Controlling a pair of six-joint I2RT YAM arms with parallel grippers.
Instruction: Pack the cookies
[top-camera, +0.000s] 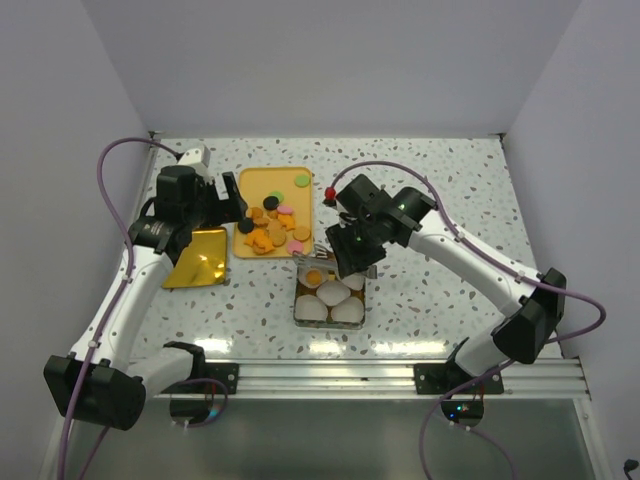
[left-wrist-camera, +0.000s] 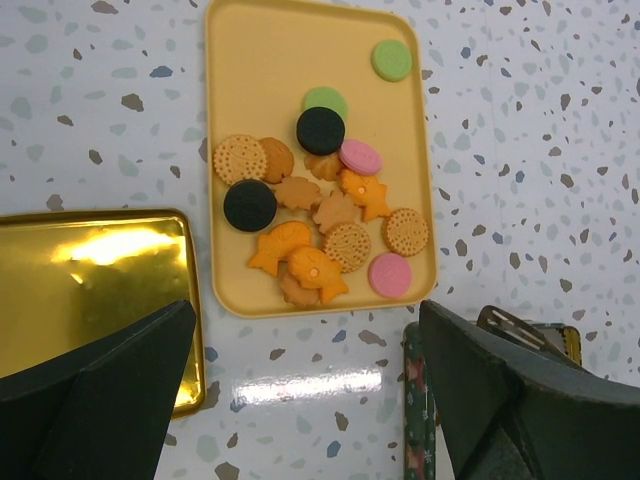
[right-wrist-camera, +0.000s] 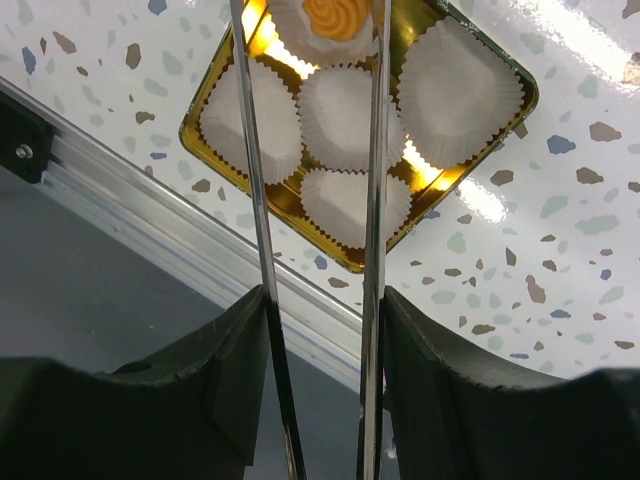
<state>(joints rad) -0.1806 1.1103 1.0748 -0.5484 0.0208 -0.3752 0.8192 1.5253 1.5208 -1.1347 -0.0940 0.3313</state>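
Note:
The cookies (top-camera: 270, 228) lie in a heap on a yellow tray (top-camera: 262, 185), mostly orange-brown with some black, pink and green; the left wrist view shows them (left-wrist-camera: 320, 225) on the tray (left-wrist-camera: 270, 70). My left gripper (top-camera: 235, 200) hangs open and empty (left-wrist-camera: 307, 310) just beside the tray's left edge. My right gripper (top-camera: 352, 255) holds metal tongs (right-wrist-camera: 375, 150), whose two arms stand apart over a gold tin (right-wrist-camera: 350, 262) of white paper cups (right-wrist-camera: 455, 90). One orange cookie (right-wrist-camera: 335, 15) lies in a cup between the tong arms.
A gold lid (top-camera: 197, 258) lies left of the tray and fills the left side of the left wrist view (left-wrist-camera: 90, 280). The tin (top-camera: 297, 310) stands near the front rail (top-camera: 330, 375). A small red thing (top-camera: 329, 193) is right of the tray.

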